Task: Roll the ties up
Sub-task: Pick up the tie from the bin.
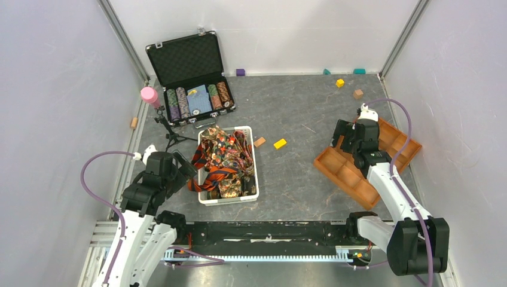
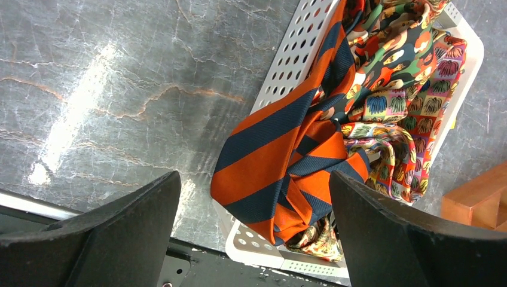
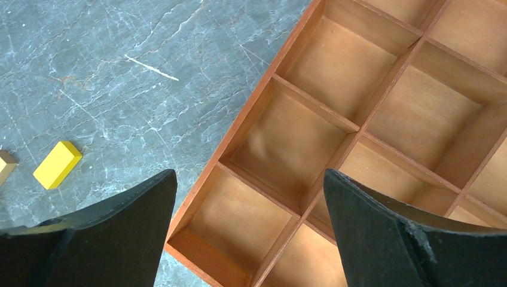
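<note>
Wide-open left gripper [image 2: 254, 174] hovers over orange-striped tie [image 2: 269, 128] draped across basket [image 2: 287, 66] rim; right gripper [image 3: 250, 171], jaws spread, hangs above tray [image 3: 359, 128] at worktop [image 1: 299, 179] right edge.

right gripper [image 3: 248, 179] spread wide, empty | above wooden divided tray [image 3: 315, 103] | yellow block [image 3: 57, 164] well apart from tray

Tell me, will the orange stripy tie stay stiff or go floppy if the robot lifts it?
Probably floppy: the striped tie drapes limp over the wall of the white basket and folds on itself. Being thin cloth, it is likely light. It may drag the patterned ties along, since they lie tangled together.
</note>
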`<action>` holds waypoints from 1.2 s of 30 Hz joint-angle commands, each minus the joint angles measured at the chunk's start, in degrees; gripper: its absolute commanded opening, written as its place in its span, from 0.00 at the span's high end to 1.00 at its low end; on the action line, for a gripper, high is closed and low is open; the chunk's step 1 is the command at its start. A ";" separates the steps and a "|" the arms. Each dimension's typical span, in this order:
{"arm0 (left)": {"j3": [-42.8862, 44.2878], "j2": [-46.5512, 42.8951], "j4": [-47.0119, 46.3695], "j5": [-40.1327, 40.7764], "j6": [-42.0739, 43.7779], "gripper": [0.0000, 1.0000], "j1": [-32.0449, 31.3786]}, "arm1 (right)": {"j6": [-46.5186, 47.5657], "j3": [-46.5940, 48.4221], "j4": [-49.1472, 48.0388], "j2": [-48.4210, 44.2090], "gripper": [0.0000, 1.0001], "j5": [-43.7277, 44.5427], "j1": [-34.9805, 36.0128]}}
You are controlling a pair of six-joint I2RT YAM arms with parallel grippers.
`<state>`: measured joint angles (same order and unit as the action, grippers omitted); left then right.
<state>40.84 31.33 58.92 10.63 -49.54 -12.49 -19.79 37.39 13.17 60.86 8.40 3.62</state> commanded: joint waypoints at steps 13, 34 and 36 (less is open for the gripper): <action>-3.83 5.55 -6.92 0.50 -4.05 0.16 -2.11 | -1.11 0.14 -1.25 1.12 0.01 -3.04 -0.24; -3.85 6.99 -8.47 4.16 -3.27 0.92 -3.24 | -1.34 -0.03 -1.29 1.67 0.01 -3.08 -0.27; -2.78 7.23 -8.38 4.10 -2.25 0.98 -3.24 | -1.34 0.13 -1.30 1.53 0.01 -3.13 -0.24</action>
<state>36.36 38.26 52.14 13.45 -52.80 -15.51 -20.78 37.34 13.23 62.63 5.98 3.62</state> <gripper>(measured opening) 0.076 0.986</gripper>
